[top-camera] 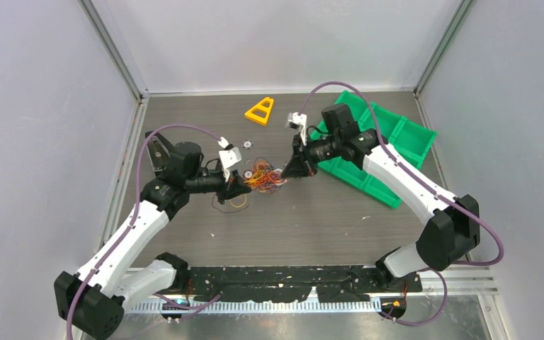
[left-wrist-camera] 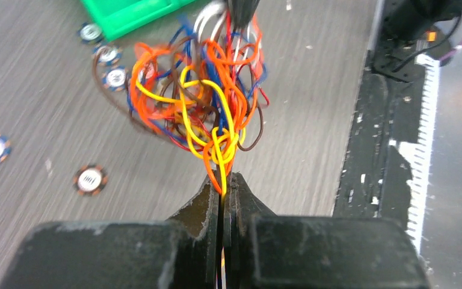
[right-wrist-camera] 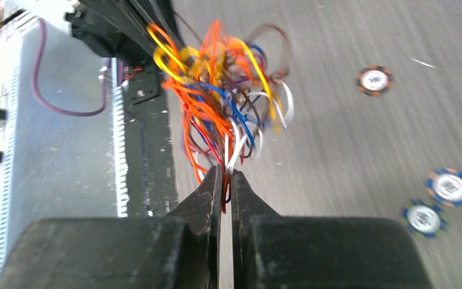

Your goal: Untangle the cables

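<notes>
The cables (top-camera: 263, 177) are a tangled bundle of thin orange, yellow, red, blue, white and brown wires, held above the table between both grippers. My left gripper (top-camera: 243, 186) is shut on yellow and orange strands at the bundle's left end; its view shows the bundle (left-wrist-camera: 201, 102) stretching away from the gripper (left-wrist-camera: 223, 180). My right gripper (top-camera: 292, 168) is shut on red, orange and white strands at the right end; its view shows the bundle (right-wrist-camera: 222, 102) rising from the gripper (right-wrist-camera: 226, 174). A brown loop (top-camera: 224, 204) hangs down to the table under the left gripper.
A green bin (top-camera: 379, 142) lies at the back right, behind the right arm. A yellow triangle piece (top-camera: 261, 110) lies at the back. Small round chips lie near the bundle (top-camera: 248, 143), also seen in the wrist views (left-wrist-camera: 89, 179) (right-wrist-camera: 374, 79). A black strip (top-camera: 290, 283) runs along the near edge.
</notes>
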